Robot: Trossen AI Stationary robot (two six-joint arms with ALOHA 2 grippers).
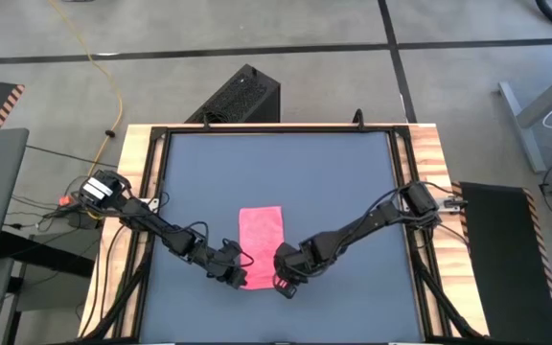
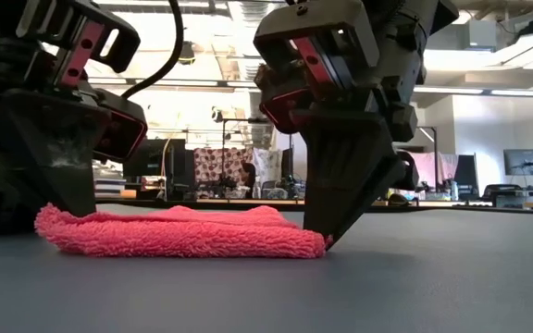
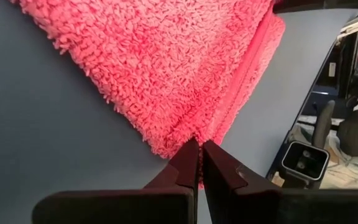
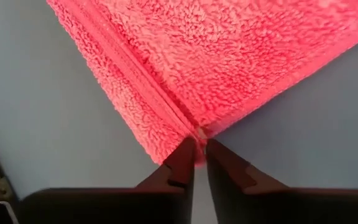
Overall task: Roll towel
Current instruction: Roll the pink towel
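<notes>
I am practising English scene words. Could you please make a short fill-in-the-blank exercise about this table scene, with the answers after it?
1. The towel is bright ____ in colour.
2. The towel lies on a dark ____ mat.
3. The left tool and the right tool each meet the towel at a near ____.
4. The number of robot arms at the table is ____.

Answers: pink; grey; corner; two

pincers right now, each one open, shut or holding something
Left pincer: shut on a corner of the small bright pink fluffy towel.
Right pincer: slightly parted at another towel corner; grip cannot be told.
</notes>
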